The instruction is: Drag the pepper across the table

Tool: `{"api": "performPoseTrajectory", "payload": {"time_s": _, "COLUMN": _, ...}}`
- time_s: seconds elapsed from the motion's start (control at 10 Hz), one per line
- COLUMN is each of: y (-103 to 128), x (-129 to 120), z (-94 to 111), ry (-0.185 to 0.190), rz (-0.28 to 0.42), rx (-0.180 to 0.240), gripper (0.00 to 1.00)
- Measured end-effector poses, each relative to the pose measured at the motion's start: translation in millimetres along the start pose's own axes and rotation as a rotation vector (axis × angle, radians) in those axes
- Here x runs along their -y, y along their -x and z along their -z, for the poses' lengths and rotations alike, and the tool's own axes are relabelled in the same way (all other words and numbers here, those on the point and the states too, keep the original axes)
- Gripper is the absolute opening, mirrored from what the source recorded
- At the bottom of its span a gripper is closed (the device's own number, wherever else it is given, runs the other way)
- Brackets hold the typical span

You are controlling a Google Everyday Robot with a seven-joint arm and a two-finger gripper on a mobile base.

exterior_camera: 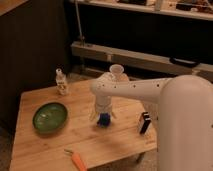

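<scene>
The pepper (pixel 77 160) is small, orange and carrot-like, with a thin greenish stem end pointing left. It lies near the front edge of the light wooden table (pixel 60 142). My gripper (pixel 103 118) hangs down from the white arm over the middle of the table, right at a small blue blocky object (pixel 104 120). The gripper is well behind and to the right of the pepper and does not touch it.
A green bowl (pixel 50 117) sits on the left of the table. A small clear bottle (pixel 61 82) stands at the back left. A dark upright object (pixel 145 122) stands at the right edge. A white cone-shaped cup (pixel 117 71) shows behind the arm.
</scene>
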Motion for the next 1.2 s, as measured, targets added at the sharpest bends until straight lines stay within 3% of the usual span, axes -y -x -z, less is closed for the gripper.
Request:
{"api": "performPoseTrajectory", "payload": {"time_s": 0.5, "y": 1.5, "x": 1.1, "z": 0.8, "ry": 0.004, "rz": 0.008, "rx": -0.003, "gripper": 0.80}}
{"api": "performPoseTrajectory", "payload": {"time_s": 0.7, "y": 17.2, "x": 11.5, "z": 2.6, "ry": 0.012, "rz": 0.066, "rx": -0.035, "gripper": 0.80}}
{"api": "performPoseTrajectory", "payload": {"time_s": 0.9, "y": 47.1, "x": 30.0, "z": 4.3, "ry": 0.020, "rz": 0.122, "rx": -0.075, "gripper": 0.80}}
{"api": "performPoseTrajectory", "payload": {"time_s": 1.2, "y": 115.1, "x": 71.6, "z": 5.7, "ry": 0.040, "rz": 0.233, "rx": -0.143, "gripper": 0.80}}
